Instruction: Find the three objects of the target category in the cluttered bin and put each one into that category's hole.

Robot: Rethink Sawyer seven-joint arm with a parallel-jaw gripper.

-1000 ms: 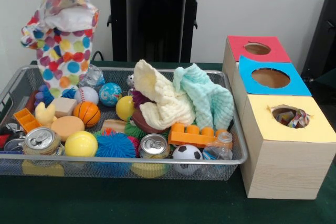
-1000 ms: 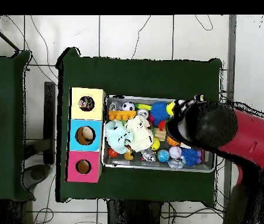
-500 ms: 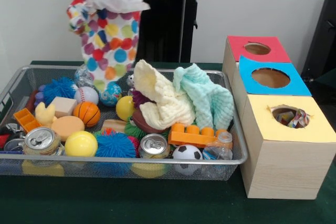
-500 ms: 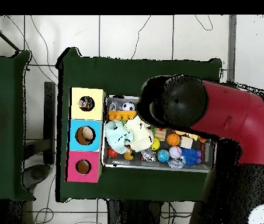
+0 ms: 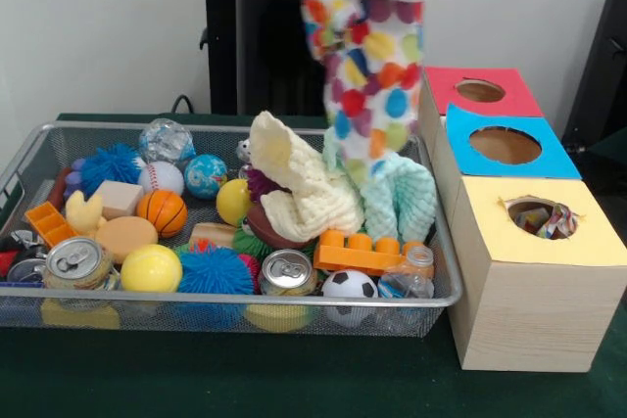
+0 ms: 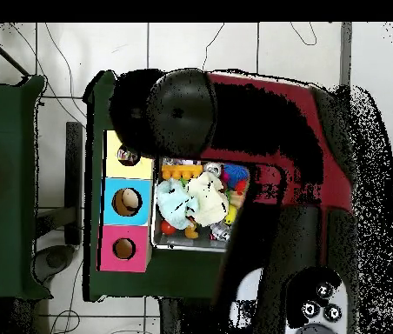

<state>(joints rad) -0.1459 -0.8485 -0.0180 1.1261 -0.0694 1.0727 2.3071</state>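
A white cloth with coloured polka dots (image 5: 370,56) hangs in the air above the right end of the wire bin (image 5: 235,308), just left of the boxes. It hangs from the top edge, with my gripper out of view above the picture. From above, the arm's black end (image 6: 178,109) covers the bin's corner beside the yellow box (image 6: 129,155). A cream cloth (image 5: 299,183) and a mint cloth (image 5: 404,198) lie in the bin. The yellow box's hole (image 5: 541,217) has patterned fabric in it. The blue hole (image 5: 505,145) and red hole (image 5: 479,91) look empty.
The bin also holds several balls, two drink cans (image 5: 287,271), an orange toy brick (image 5: 361,254), sponges and a small bottle (image 5: 411,276). The three boxes stand in a row against the bin's right side. In the overhead view the red arm (image 6: 287,130) covers much of the bin.
The polka-dot cloth has travelled from above the bin's left end across to its right end, near the boxes. The arm has swung with it over the bin.
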